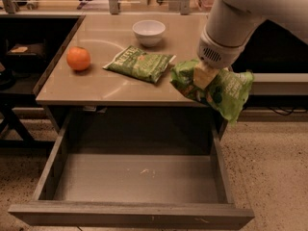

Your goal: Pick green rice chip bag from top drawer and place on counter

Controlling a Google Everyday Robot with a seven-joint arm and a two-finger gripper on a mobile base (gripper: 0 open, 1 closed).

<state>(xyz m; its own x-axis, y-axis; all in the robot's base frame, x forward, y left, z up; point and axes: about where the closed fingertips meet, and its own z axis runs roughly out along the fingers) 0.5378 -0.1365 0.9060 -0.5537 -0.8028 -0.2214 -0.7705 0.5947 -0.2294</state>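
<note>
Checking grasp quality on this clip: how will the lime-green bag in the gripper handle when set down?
Probably floppy: the bag droops either side of the gripper, which pinches it at the right edge of the counter. Likely light, since one small pinch carries it. Its puffy, crinkled film may slump rather than stand.

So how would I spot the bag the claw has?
Find the big tan counter, then look at its right front corner. There the claw grips the green rice chip bag in the air. It is puffy, crinkled and bright lime, unlike the flat darker bag lying on the counter.
</note>
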